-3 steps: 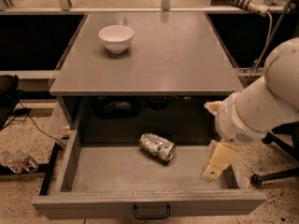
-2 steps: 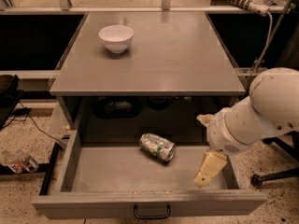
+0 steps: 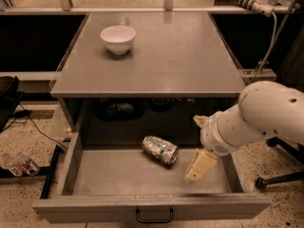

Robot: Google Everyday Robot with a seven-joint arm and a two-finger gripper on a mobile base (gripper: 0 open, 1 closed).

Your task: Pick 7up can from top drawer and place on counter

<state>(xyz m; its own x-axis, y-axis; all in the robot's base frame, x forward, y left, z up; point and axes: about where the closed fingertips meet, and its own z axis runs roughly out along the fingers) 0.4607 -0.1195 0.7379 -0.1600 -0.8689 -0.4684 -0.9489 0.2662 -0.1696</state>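
The 7up can (image 3: pixel 160 149) lies on its side in the middle of the open top drawer (image 3: pixel 118 175), silvery with green markings and dented. The drawer's black pull handle (image 3: pixel 154 216) is at its front. My gripper (image 3: pixel 200 166) hangs inside the drawer at the right, a little right of the can and apart from it. One cream finger (image 3: pixel 203 163) shows, pointing down toward the drawer floor. My white arm (image 3: pixel 256 118) comes in from the right. The grey counter (image 3: pixel 175 56) lies above the drawer.
A white bowl (image 3: pixel 118 38) stands on the counter at the back left. Dark items sit in the shadowed space under the counter, behind the drawer (image 3: pixel 118 109). A black chair base (image 3: pixel 278 179) and speckled floor (image 3: pixel 23 137) flank the cabinet. A cable (image 3: pixel 270 37) hangs at right.
My gripper and arm have moved left and lower into the drawer, closer to the can. The can has not moved.
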